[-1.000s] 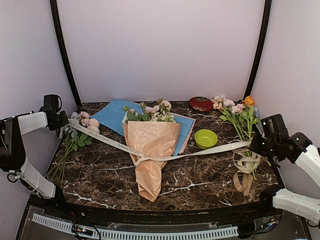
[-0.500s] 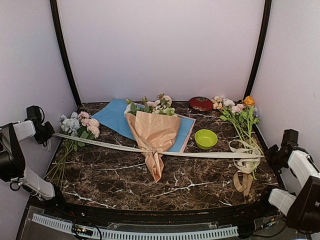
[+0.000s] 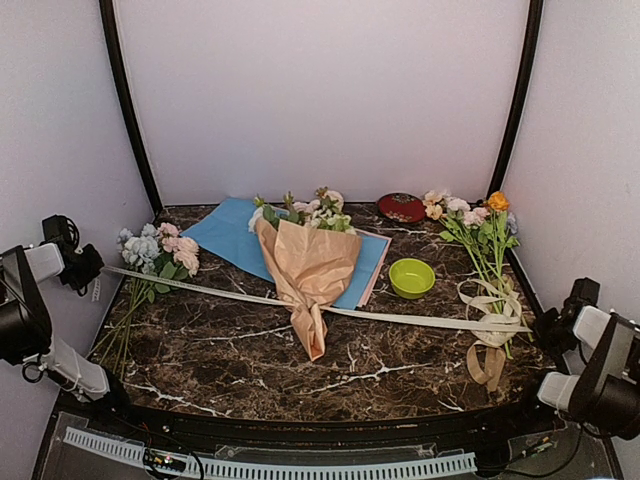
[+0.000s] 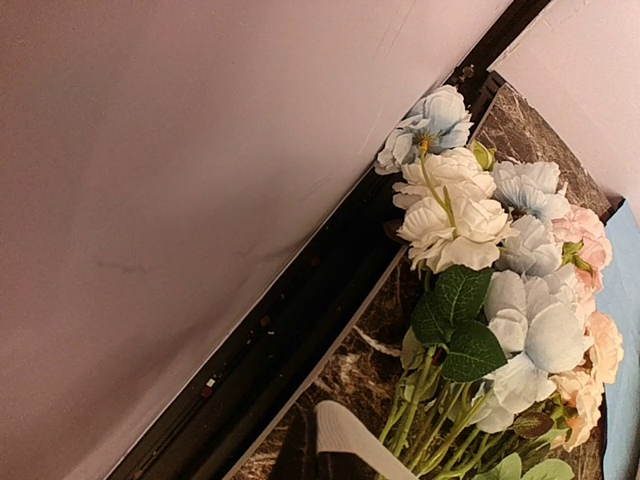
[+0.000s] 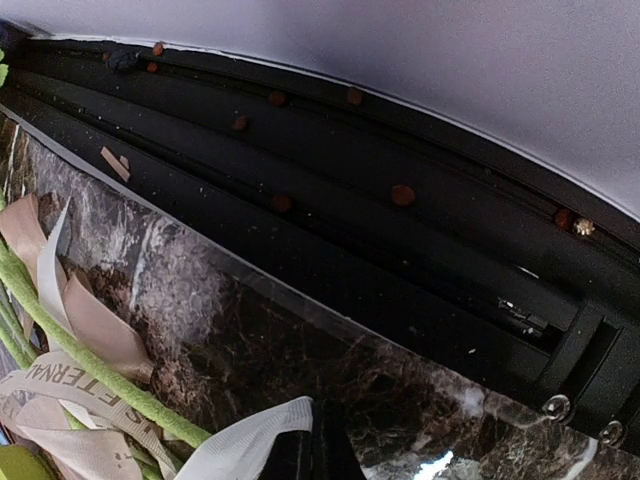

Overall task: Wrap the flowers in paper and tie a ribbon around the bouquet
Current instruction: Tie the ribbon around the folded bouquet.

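The bouquet [image 3: 308,272] lies mid-table, a tan paper [image 3: 312,262] cone with pink-cream flowers [image 3: 300,213] and leaves showing at its far end. The cream ribbon [image 3: 400,317] is knotted round the cone's narrow waist and runs taut to both sides. My left gripper [image 3: 92,268] is out past the table's left edge, shut on the ribbon's left end [image 4: 345,432]. My right gripper [image 3: 543,328] is at the right edge, shut on the other end [image 5: 250,440]. In each wrist view only the dark fingertips [image 4: 340,468] [image 5: 318,462] show at the bottom.
A light blue sheet [image 3: 228,235] lies under the bouquet. A bunch with blue blooms [image 3: 150,255] lies at the left, beside the ribbon. At the right are a bunch with an orange bloom [image 3: 485,230], a green bowl [image 3: 411,277], a red dish [image 3: 401,207] and a loose ribbon coil [image 3: 492,335].
Both arms have drawn outward to the table's sides. The ribbon has gone from slack to taut and the cone is cinched narrower at the knot, its tip now nearer the middle.
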Tool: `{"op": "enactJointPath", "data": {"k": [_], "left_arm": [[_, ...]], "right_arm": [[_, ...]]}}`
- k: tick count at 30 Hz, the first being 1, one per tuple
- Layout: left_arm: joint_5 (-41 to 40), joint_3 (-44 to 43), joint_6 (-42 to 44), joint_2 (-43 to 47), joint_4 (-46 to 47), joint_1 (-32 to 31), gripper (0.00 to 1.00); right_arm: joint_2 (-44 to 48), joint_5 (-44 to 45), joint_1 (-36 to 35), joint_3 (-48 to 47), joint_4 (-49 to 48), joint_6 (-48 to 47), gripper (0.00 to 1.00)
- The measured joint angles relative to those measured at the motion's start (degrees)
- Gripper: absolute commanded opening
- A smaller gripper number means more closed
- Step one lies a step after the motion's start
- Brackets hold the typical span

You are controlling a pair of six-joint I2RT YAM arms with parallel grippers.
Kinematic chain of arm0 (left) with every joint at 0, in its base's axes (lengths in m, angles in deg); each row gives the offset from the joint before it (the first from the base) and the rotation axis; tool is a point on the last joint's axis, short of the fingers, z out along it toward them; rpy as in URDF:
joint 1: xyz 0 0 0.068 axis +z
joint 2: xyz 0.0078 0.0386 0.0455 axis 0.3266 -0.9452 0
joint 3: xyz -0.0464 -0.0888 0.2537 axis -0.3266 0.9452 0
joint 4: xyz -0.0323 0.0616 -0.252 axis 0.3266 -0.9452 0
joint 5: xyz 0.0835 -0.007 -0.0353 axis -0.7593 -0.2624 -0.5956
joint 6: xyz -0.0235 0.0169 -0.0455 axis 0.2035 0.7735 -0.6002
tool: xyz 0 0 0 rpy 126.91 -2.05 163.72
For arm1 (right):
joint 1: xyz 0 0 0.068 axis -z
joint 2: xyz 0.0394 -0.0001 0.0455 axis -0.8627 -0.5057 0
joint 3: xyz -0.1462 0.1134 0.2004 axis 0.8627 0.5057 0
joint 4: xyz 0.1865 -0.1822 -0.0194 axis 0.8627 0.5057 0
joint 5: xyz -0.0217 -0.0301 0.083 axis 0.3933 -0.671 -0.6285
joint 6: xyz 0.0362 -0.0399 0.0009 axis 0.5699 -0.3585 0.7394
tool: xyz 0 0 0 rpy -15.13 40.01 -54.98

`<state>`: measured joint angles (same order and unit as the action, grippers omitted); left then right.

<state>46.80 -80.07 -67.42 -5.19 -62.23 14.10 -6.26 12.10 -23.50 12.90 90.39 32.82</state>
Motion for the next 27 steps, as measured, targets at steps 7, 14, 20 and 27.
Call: {"op": "enactJointPath", "data": {"k": [7,14,20,27], "left_arm": [[0.0,0.1,0.6,0.2,0.0,0.2,0.00],[0.5,0.1,1.2,0.3,-0.4,0.7,0.00],[0.5,0.4,1.2,0.5,-0.4,0.8,0.00],[-0.3,0.6,1.1,1.2,-0.6,-0.1,0.00]], "right_arm": [[-1.7,0.1,1.8,-0.1,-2.3,-2.3,0.00],[-3.4,-2.4,6.2,-0.3,-3.8,-4.2,0.00],[-3.6,-3.6,7.3,-0.3,-3.9,-5.1,0.00],[-1.5,-3.7,4.7,-1.0,-2.6,-6.3,0.00]]}}
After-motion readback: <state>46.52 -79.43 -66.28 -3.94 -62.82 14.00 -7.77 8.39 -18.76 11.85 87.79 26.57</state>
